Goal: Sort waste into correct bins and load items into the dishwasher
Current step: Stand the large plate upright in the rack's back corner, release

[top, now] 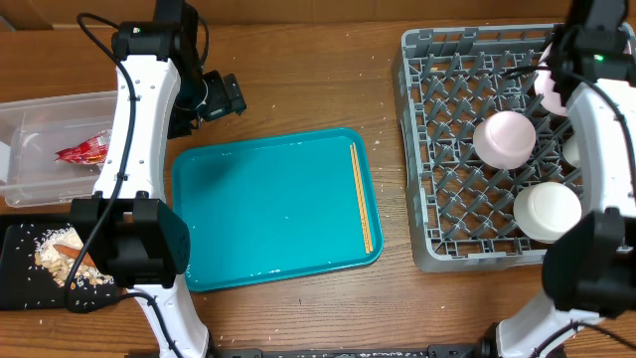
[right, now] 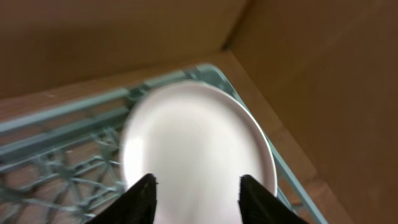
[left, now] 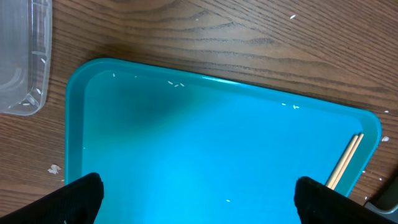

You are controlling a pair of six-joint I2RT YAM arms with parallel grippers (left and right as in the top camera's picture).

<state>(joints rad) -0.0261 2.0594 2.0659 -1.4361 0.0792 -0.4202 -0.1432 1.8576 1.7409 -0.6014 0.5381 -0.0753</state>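
My left gripper (top: 227, 98) (left: 196, 186) is open and empty over the far left part of the teal serving tray (top: 268, 209). A pair of wooden chopsticks (top: 362, 196) (left: 346, 158) lies along the tray's right side. My right gripper (top: 550, 68) (right: 198, 182) is open over a pale pink plate (right: 193, 140) that stands in the far right corner of the grey dish rack (top: 412, 149) (right: 56, 146). A pink bowl (top: 506, 137) and a white cup (top: 547, 210) sit upside down in the rack. The clear tub (top: 40, 114) (left: 25, 56) holds the red wrapper (top: 84, 149). The black tray (top: 15, 273) holds beige scraps (top: 55, 261) and an orange stick (top: 70, 247). I see no tissue.
The left arm's base (top: 139, 249) stands between the black tray and the teal tray. The right arm's base (top: 586, 268) stands at the rack's near right corner. A brown wall (right: 311, 74) rises just behind the rack's far corner. Small crumbs lie on the wood.
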